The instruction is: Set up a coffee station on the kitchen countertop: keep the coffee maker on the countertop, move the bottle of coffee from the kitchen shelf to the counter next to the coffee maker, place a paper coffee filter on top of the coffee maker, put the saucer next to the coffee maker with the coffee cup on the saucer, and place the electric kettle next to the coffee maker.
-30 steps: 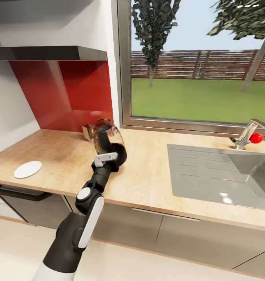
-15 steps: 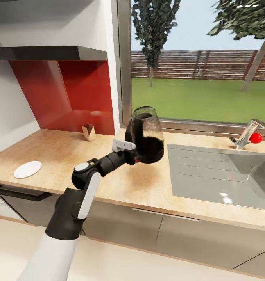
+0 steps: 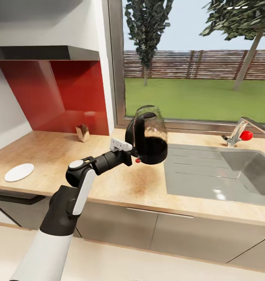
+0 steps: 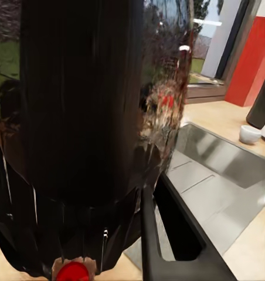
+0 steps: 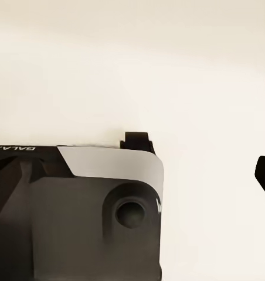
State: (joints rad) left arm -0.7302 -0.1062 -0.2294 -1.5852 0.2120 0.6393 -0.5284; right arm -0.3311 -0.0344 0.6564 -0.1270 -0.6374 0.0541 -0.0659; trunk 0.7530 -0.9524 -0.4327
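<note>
The electric kettle (image 3: pixel 149 136), a clear dome with dark contents, a black handle and a red switch (image 3: pixel 137 160), hangs upright above the kitchen countertop (image 3: pixel 109 183) near the sink's left edge. My left gripper (image 3: pixel 129 153) is shut on its handle. In the left wrist view the kettle (image 4: pixel 80 117) looms close, with one black finger (image 4: pixel 173 234) beside it. The saucer (image 3: pixel 18 172) lies flat at the counter's far left. A small folded paper coffee filter (image 3: pixel 82 132) stands by the red wall. The white coffee cup (image 4: pixel 250 133) sits beyond the sink, next to a dark shape. The coffee maker is out of the head view.
A steel sink (image 3: pixel 222 175) with a drainboard and a red-knobbed tap (image 3: pixel 240 136) takes the counter's right half. A window (image 3: pixel 195 78) runs behind it. The red splashback (image 3: pixel 58 93) and a hood stand at the left. The right wrist view holds my own body (image 5: pixel 80 216) against a pale surface.
The kettle went from tilted low near the filter to upright and raised, carried right toward the sink. In the last half second it barely moved; the camera turned slightly right.
</note>
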